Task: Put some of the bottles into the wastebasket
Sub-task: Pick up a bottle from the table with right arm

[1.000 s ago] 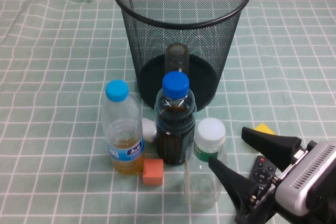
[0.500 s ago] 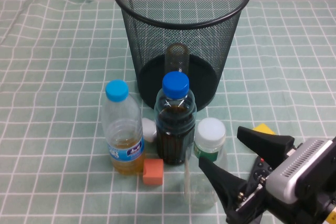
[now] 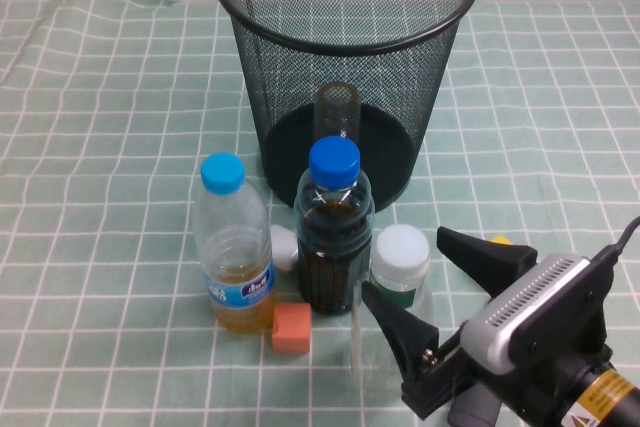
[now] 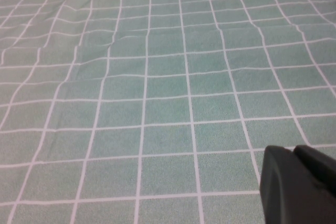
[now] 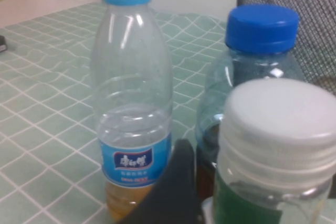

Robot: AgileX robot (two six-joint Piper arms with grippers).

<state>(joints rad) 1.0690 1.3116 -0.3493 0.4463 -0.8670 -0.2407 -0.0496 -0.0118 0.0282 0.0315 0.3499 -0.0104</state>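
A tall black wire-mesh wastebasket (image 3: 300, 17) stands at the back middle of the table. Through its mesh shows a small brownish bottle (image 3: 338, 107) with a beige cap, apparently inside. In front stands a clear bottle (image 3: 400, 252) with a white cap and green neck label. My right gripper (image 3: 403, 265) is open, one finger on each side of this bottle's neck. In the right wrist view the clear bottle (image 5: 278, 129) fills the near side, with one dark finger (image 5: 176, 187) beside it. My left gripper (image 4: 302, 184) is shut over bare cloth, holding nothing.
A light-blue-capped bottle of yellowish liquid (image 3: 235, 247) and a dark bottle with a blue cap (image 3: 333, 237) stand just left of the clear one. An orange cube (image 3: 291, 327) and a small white cap (image 3: 285, 245) lie by them. A yellow piece (image 3: 500, 241) lies right.
My right gripper has moved forward and left toward the clear bottle, its fingers spreading a little wider, and now stands round the bottle's neck. Bottles and wastebasket have not moved.
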